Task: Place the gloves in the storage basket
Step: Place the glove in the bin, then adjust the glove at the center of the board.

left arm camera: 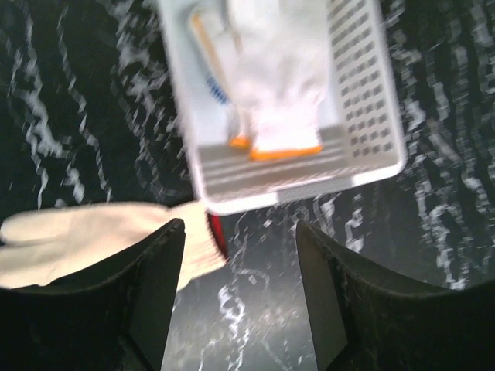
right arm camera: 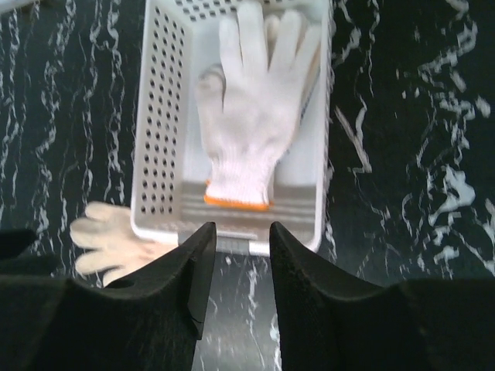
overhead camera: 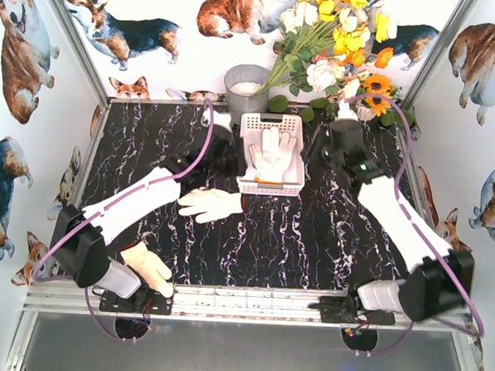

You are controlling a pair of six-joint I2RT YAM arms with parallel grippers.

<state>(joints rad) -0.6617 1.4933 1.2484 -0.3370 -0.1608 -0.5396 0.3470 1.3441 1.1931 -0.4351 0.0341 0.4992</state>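
Note:
The white storage basket point(overhead camera: 294, 130) stands at the table's back middle. A white glove with an orange cuff point(overhead camera: 272, 156) lies in it, on another glove whose blue dots peek out point(left arm camera: 217, 90). The basket also shows in the left wrist view point(left arm camera: 363, 93) and the right wrist view point(right arm camera: 158, 139), with the glove point(right arm camera: 251, 116) inside. A cream glove point(overhead camera: 211, 204) lies on the table at the basket's near left corner. Another cream glove point(overhead camera: 148, 267) lies by the left arm's base. My left gripper point(overhead camera: 230, 161) is open and empty beside the basket's left side. My right gripper point(overhead camera: 317, 152) is open and empty beside its right side.
A grey round metal bucket point(overhead camera: 246, 90) stands behind the basket to the left. A bunch of artificial flowers point(overhead camera: 338, 41) leans over the back right. Walls with dog prints close in the black marble table point(overhead camera: 311, 239) on three sides.

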